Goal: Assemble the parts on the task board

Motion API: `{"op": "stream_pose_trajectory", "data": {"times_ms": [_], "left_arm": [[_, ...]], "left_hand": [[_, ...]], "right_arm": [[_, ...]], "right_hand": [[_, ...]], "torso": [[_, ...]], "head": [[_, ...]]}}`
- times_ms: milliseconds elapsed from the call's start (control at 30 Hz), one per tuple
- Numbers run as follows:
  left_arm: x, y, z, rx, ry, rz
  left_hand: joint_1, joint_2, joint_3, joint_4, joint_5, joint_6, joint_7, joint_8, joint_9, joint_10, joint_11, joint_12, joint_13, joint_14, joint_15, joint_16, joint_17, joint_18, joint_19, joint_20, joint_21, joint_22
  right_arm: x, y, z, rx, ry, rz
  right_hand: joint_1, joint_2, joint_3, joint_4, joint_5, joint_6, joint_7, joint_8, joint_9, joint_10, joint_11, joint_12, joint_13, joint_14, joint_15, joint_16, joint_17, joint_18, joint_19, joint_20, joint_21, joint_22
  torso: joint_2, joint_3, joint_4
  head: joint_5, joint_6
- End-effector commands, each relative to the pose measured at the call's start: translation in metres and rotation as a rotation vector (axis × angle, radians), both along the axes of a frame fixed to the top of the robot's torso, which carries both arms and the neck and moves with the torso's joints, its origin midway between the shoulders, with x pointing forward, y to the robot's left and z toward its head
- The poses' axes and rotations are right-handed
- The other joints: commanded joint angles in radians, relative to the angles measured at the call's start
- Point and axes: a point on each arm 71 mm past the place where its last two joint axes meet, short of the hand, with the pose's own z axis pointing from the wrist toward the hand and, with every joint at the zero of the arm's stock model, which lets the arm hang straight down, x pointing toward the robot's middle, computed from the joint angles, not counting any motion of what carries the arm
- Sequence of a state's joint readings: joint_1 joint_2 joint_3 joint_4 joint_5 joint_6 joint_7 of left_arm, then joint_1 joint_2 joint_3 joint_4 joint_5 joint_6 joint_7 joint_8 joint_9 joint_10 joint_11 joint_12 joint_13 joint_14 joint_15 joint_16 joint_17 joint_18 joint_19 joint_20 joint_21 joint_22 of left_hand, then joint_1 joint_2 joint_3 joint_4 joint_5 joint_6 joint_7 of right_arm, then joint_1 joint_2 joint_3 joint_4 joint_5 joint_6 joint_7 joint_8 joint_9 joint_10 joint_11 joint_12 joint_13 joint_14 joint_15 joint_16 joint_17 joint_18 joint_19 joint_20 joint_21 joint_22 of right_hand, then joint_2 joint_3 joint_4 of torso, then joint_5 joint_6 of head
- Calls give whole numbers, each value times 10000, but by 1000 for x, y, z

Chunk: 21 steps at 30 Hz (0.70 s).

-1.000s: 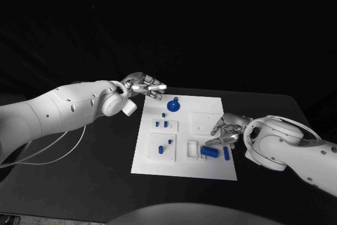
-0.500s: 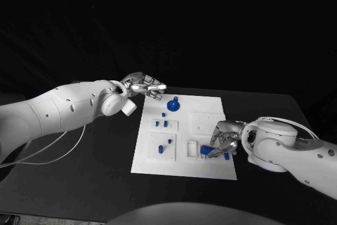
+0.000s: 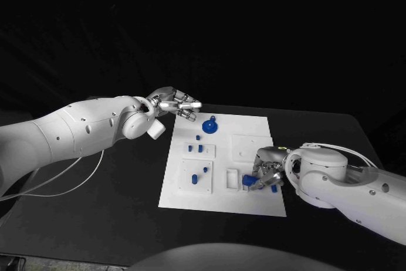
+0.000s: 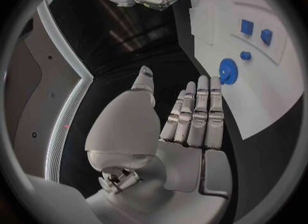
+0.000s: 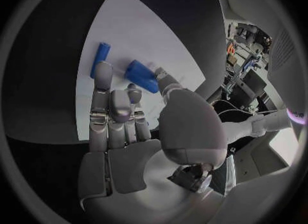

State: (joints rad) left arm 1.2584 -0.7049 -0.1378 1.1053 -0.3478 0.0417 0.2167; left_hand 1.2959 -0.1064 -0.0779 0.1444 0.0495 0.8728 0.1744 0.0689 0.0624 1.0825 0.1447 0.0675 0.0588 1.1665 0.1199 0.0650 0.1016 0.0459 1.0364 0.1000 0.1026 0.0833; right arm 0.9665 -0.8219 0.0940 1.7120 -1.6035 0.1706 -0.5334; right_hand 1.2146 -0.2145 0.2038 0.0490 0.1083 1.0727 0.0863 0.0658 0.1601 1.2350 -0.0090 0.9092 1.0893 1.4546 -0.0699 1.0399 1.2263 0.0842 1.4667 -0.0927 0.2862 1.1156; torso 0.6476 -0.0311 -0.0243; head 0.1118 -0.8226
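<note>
The white task board (image 3: 222,196) lies in the middle of the black table. My right hand (image 3: 266,169) is down on its right side, thumb and a fingertip (image 5: 133,88) set against opposite sides of a blue block (image 5: 142,76) that lies on the board (image 5: 128,34). A blue rod (image 5: 99,58) lies just beside the fingers, at the board's right edge (image 3: 272,187). My left hand (image 3: 174,102) hovers off the board's far left corner, fingers straight and empty (image 4: 192,116). Near it lies a blue gear (image 3: 208,127), also seen past the left fingers (image 4: 228,71).
Small blue pieces sit in raised white squares on the board's left half (image 3: 198,148) (image 3: 195,179), two of them square (image 4: 247,26). A white slotted frame (image 3: 232,178) lies left of the block. A white cable (image 3: 80,171) trails under the left arm.
My right hand has come a little toward me along the board's right side and set its fingers round the blue block. The left hand has held still.
</note>
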Motion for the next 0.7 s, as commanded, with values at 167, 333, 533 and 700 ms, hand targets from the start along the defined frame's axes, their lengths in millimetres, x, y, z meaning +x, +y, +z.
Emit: {"op": "stream_pose_trajectory", "data": {"times_ms": [167, 333, 533, 700], "left_arm": [[-1, -3, 0, -281, 176, -213], [-2, -2, 0, -381, 282, -230], [-2, -3, -1, -418, 350, -285], [-2, -3, -1, -430, 368, -310]], "left_hand": [[-15, 75, -10, 1, -10, -50, 1, -50, -12, -69, 26, -34, 11, -57, 25, -20, -4, 23, 44, 46, -37, -16], [-6, 69, -2, 19, -10, -89, 6, -53, -13, -81, 30, -36, 11, -61, 28, -19, -10, 23, 45, 48, -40, -17], [4, 54, 0, 26, -10, -90, 8, -49, -12, -97, 35, -39, 10, -77, 32, -23, -16, 21, 36, 51, -47, -20], [13, 76, 8, 39, -11, -71, 8, -45, -10, -103, 36, -35, 11, -84, 35, -20, -23, 23, 34, 54, -52, -22]], "right_arm": [[-1, 4, -6, -284, -156, 270], [-3, 4, -11, -425, -44, 314], [-4, 2, -17, -588, 74, 338], [-2, 2, -17, -395, -196, 116]], "right_hand": [[-144, 46, 280, -149, -122, 103, -17, -27, 5, 48, -2, 11, -11, 80, 21, 6, 17, 11, 336, 22, 21, 15], [-112, 77, 513, -302, -199, 184, -29, -26, 1, 50, -10, 8, -13, 82, 15, 4, 24, -2, 335, 19, 26, 29], [-127, 116, 786, -533, -141, 266, -42, -21, -32, 42, -25, -4, -17, 77, 10, 1, 35, -14, 328, 13, 6, 48], [-59, 397, 1594, -658, -311, 776, -175, -27, -32, 125, -127, 52, 17, 122, -52, 45, 63, -55, 365, -28, 62, 76]], "torso": [[-5, -2, -11], [-7, -3, -11], [-7, -4, -19], [-9, 1, -20]], "head": [[23, -22], [33, -41], [26, -48], [31, -46]]}}
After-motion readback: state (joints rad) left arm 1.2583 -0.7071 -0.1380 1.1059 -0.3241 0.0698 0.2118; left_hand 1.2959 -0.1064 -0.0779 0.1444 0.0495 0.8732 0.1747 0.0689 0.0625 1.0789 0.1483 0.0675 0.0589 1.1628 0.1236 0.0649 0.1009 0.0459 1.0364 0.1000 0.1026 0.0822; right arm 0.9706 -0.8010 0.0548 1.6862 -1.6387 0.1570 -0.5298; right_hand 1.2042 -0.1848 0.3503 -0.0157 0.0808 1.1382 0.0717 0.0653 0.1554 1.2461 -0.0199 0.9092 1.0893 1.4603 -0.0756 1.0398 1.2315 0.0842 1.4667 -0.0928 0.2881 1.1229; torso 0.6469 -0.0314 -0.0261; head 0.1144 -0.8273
